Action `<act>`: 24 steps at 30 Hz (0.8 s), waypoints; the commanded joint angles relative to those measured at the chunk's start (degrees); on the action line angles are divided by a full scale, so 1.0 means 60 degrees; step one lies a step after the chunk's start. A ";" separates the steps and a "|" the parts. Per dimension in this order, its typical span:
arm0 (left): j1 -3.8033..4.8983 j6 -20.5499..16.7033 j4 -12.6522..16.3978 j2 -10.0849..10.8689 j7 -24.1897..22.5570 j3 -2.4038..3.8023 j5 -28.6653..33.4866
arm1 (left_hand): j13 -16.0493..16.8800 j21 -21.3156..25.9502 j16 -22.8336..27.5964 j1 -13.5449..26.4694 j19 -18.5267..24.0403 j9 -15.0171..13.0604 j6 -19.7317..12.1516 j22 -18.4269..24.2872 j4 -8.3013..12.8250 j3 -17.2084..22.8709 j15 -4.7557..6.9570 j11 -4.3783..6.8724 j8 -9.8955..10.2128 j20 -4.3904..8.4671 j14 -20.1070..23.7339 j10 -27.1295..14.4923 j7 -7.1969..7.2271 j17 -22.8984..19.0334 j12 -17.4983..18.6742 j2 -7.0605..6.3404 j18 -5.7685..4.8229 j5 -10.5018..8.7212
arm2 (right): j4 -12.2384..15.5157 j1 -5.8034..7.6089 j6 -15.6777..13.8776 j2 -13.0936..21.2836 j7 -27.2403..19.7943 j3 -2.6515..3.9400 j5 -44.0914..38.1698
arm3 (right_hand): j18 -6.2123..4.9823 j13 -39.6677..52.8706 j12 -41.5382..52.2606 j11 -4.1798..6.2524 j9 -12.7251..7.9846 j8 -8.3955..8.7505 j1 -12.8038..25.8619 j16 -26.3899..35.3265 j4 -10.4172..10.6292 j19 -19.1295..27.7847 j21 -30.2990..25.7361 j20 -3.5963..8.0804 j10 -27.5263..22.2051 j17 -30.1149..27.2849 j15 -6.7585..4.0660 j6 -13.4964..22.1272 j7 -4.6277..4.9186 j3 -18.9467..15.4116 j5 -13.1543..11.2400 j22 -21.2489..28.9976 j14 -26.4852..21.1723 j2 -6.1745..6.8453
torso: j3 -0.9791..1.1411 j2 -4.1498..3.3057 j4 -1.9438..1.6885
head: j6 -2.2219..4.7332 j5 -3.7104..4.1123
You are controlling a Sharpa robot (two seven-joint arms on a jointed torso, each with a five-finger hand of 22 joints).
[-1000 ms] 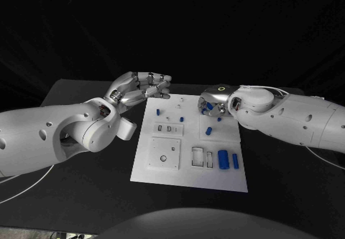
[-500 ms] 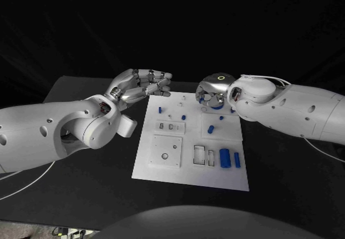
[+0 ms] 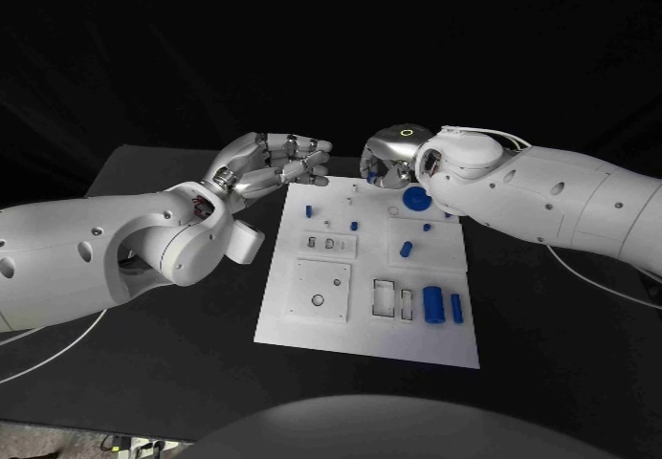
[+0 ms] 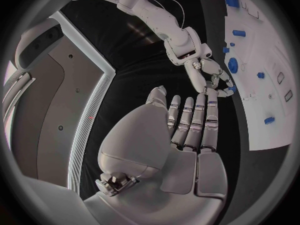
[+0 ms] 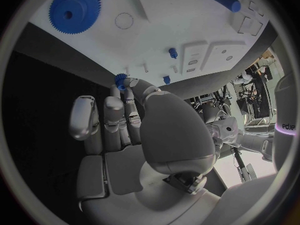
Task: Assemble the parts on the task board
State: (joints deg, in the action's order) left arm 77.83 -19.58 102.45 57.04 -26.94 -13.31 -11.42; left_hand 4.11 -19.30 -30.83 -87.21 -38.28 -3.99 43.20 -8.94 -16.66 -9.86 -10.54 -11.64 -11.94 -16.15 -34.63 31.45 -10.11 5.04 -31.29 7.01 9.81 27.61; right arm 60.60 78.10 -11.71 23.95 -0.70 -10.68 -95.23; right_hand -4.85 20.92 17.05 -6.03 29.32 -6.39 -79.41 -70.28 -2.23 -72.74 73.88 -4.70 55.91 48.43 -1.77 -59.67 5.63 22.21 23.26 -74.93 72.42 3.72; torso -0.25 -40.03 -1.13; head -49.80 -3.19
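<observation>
- The task board (image 3: 370,339), a white plate, lay in the middle of the black bench (image 3: 165,382), its long side running away from the robot.
- Small blue parts stood or lay on it: two blue cylinders (image 3: 433,304) side by side near the right edge, a short blue piece (image 3: 406,249) further up, and a large blue gear (image 3: 417,198) flat near the far right corner.
- In the right wrist view the large gear (image 5: 75,8) lay flat on the board, well apart from the fingers.
- The right robot hand (image 3: 390,163) hung over the board's far edge, fingers pointing down, and pinched a small blue gear (image 5: 120,78) at its fingertips (image 5: 128,92); the left wrist view showed the same small blue piece (image 4: 230,89) between those fingertips.
- The left robot hand (image 3: 276,164) hovered just beyond the board's far left corner, its fingers curled inward with nothing in them, close to the right robot hand but not touching it.
- Both white arms reached in from the sides, elbows low above the bench.
- The room behind the bench was dark.
</observation>
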 commanded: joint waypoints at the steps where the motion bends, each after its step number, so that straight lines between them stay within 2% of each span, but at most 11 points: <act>1: 0.0005 0.0035 0.0038 0.0000 -0.0072 0.0006 0.0037 | -0.0013 0.0034 -0.0055 -0.0047 -0.0050 0.0014 -0.0007 0.0013 -0.0010 0.0010 -0.0044 0.0027 -0.0034 -0.0017 -0.0008 0.0071 -0.0040 -0.0009 -0.0054 0.0035 -0.0022 0.0030 | -0.0289 0.0006 0.0185 -0.0193 -0.0112 0.0011 0.0174 | -0.0051 -0.0002 -0.0068 0.0546 -0.0018 0.0060 -0.0080 0.0074 -0.0053 0.0080 -0.0078 0.0003 0.0614 -0.0049 0.0001 0.0049 0.0010 -0.0009 -0.0036 -0.0142 -0.0078 0.0035 | 0.0014 0.0003 0.0011 | 0.0010 0.0000; 4: 0.0005 0.0017 0.0053 0.0038 -0.0074 0.0006 0.0038 | -0.0013 0.0034 -0.0055 -0.0047 -0.0050 0.0014 -0.0007 0.0013 -0.0010 0.0010 -0.0044 0.0027 -0.0034 -0.0017 -0.0008 0.0071 -0.0040 -0.0009 -0.0054 0.0035 -0.0022 0.0030 | -0.0620 -0.0004 0.0200 -0.0430 -0.0130 0.0024 0.0239 | -0.0057 -0.0008 -0.0083 0.0546 -0.0023 0.0065 -0.0077 0.0105 -0.0050 0.0101 -0.0101 0.0001 0.0611 -0.0099 0.0002 0.0048 0.0007 -0.0009 -0.0040 -0.0126 -0.0103 0.0036 | 0.0017 0.0001 0.0024 | 0.0007 0.0006; 8: 0.0006 -0.0011 0.0064 0.0067 -0.0075 0.0006 0.0039 | -0.0013 0.0032 -0.0064 -0.0045 -0.0055 0.0013 -0.0001 0.0012 -0.0010 0.0004 -0.0046 0.0025 -0.0042 -0.0016 -0.0015 0.0078 -0.0043 -0.0011 -0.0061 0.0031 -0.0024 0.0028 | -0.1060 -0.0049 0.0186 -0.0726 -0.0173 0.0047 0.0387 | -0.0069 -0.0021 -0.0113 0.0546 -0.0034 0.0075 -0.0068 0.0165 -0.0040 0.0151 -0.0154 -0.0002 0.0613 -0.0184 0.0006 0.0037 0.0000 -0.0014 -0.0053 -0.0092 -0.0149 0.0039 | 0.0026 0.0000 0.0006 | 0.0027 0.0011; 12: 0.0007 -0.0024 0.0075 0.0075 -0.0076 0.0006 0.0039 | -0.0013 0.0032 -0.0064 -0.0045 -0.0055 0.0013 -0.0001 0.0012 -0.0010 0.0004 -0.0046 0.0025 -0.0042 -0.0016 -0.0015 0.0078 -0.0043 -0.0011 -0.0061 0.0031 -0.0024 0.0028 | -0.1382 -0.0108 0.0187 -0.0957 -0.0208 0.0069 0.0553 | -0.0071 -0.0026 -0.0123 0.0544 -0.0038 0.0080 -0.0068 0.0187 -0.0039 0.0159 -0.0164 -0.0002 0.0613 -0.0217 0.0008 0.0037 -0.0002 -0.0015 -0.0055 -0.0087 -0.0168 0.0042 | 0.0024 -0.0002 0.0027 | 0.0054 0.0021; 20: 0.0007 -0.0032 0.0074 0.0071 -0.0076 0.0006 0.0039 | -0.0014 0.0030 -0.0070 -0.0044 -0.0058 0.0014 0.0000 0.0012 -0.0009 -0.0001 -0.0048 0.0025 -0.0047 -0.0016 -0.0018 0.0081 -0.0045 -0.0012 -0.0064 0.0027 -0.0026 0.0028 | -0.1552 -0.0159 0.0375 -0.1160 -0.0214 0.0081 0.0638 | -0.0076 -0.0039 -0.0153 0.0542 -0.0050 0.0096 -0.0073 0.0214 -0.0038 0.0182 -0.0192 -0.0004 0.0616 -0.0236 0.0009 0.0040 -0.0004 -0.0011 -0.0059 -0.0074 -0.0185 0.0042 | 0.0016 0.0012 0.0040 | 0.0034 -0.0008; 24: 0.0007 -0.0033 0.0058 0.0057 -0.0074 0.0006 0.0039 | -0.0014 0.0030 -0.0070 -0.0044 -0.0058 0.0014 0.0000 0.0012 -0.0009 -0.0001 -0.0048 0.0025 -0.0047 -0.0016 -0.0018 0.0081 -0.0045 -0.0012 -0.0064 0.0027 -0.0026 0.0028 | -0.1679 -0.0174 0.0474 -0.1295 -0.0195 0.0082 0.0642 | -0.0092 -0.0063 -0.0213 0.0544 -0.0073 0.0128 -0.0069 0.0289 -0.0023 0.0252 -0.0269 -0.0009 0.0603 -0.0330 0.0014 0.0055 -0.0011 -0.0011 -0.0086 -0.0028 -0.0241 0.0036 | 0.0014 0.0011 0.0044 | 0.0050 0.0039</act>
State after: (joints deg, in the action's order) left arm 77.84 -19.74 102.71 57.50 -26.94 -13.31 -11.39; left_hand 4.12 -19.30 -31.05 -87.21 -38.28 -3.99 43.20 -8.94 -16.66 -9.86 -10.54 -11.45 -11.94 -16.15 -34.63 31.65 -10.10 5.05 -31.29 7.01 9.81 27.61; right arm 50.75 77.12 -10.57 16.42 -1.52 -10.20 -91.65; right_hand -4.85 20.61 15.94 -5.64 28.93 -5.90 -79.40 -68.73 -2.23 -71.52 72.44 -4.71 56.30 46.55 -1.65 -59.66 5.63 22.21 23.05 -74.92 71.32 3.72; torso -0.13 -39.98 -0.92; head -49.56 -3.14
